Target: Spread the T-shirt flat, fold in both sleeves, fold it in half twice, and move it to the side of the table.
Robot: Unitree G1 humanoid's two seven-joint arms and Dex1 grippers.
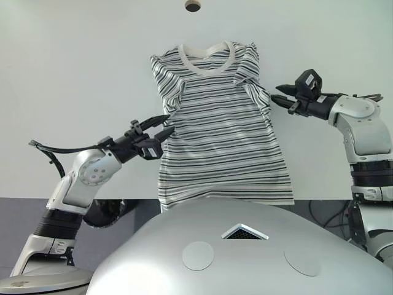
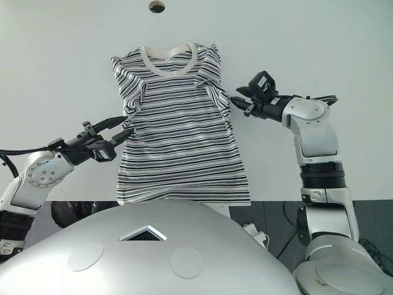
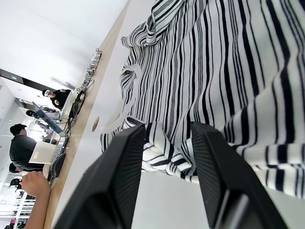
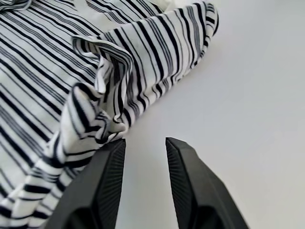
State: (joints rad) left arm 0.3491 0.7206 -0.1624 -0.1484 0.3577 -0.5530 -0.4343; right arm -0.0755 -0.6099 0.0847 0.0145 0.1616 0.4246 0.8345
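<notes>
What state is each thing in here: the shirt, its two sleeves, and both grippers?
T-shirt: lying on the table, body spread out, not yet folded in half.
left sleeve: turned in over the body, rumpled.
right sleeve: turned in over the body, bunched.
left gripper: open, at the shirt's left edge.
right gripper: open, beside the right sleeve, holding nothing.

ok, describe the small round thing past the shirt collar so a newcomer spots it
On the white table lies a striped T-shirt. Straight beyond its cream collar sits a small dark round spot. It is the only dark mark on the bare white top.
</notes>
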